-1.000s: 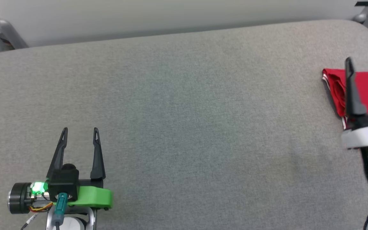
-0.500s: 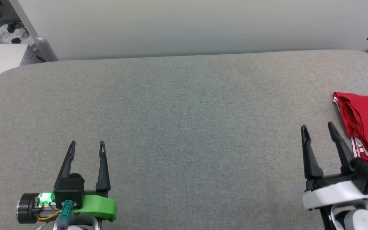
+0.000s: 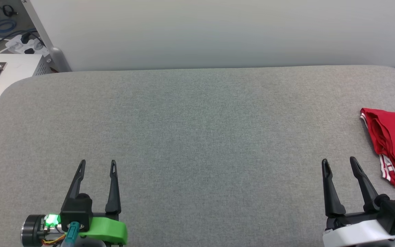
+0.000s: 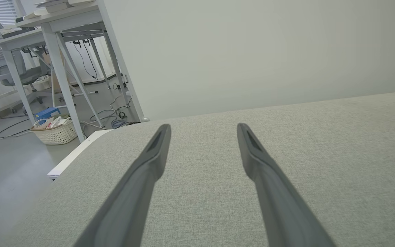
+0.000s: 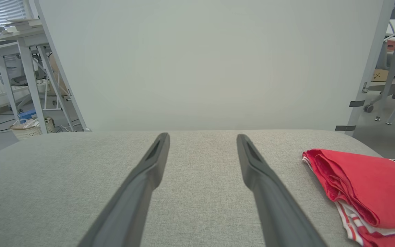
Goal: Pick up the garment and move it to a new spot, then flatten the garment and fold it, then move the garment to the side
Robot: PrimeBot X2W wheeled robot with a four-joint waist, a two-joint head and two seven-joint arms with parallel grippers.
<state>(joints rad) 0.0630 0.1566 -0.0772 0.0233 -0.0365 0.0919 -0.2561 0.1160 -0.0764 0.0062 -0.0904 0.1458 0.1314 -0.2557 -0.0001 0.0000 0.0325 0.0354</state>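
1. The garment (image 3: 393, 144) lies folded into a compact stack at the right edge of the table (image 3: 197, 137). Red layers are on top, with striped trim and a white band showing at its near corner. The head view cuts off its far right part.
2. The right end effector (image 3: 338, 160) hovers well above bare table just left of the garment and apart from it, its fingers spread and empty.
3. The left end effector (image 3: 98, 162) sits well apart at the near left, likewise spread with nothing between its fingers.
4. Judging by this layout, the fold is done and the garment is already set to the side — the final step looks complete, or nearly so.
5. The next move calls for little: keep both arms clear of the stack so the layers are not dragged. If the fold needs tidying, the right arm is nearer — a short reach rightward.
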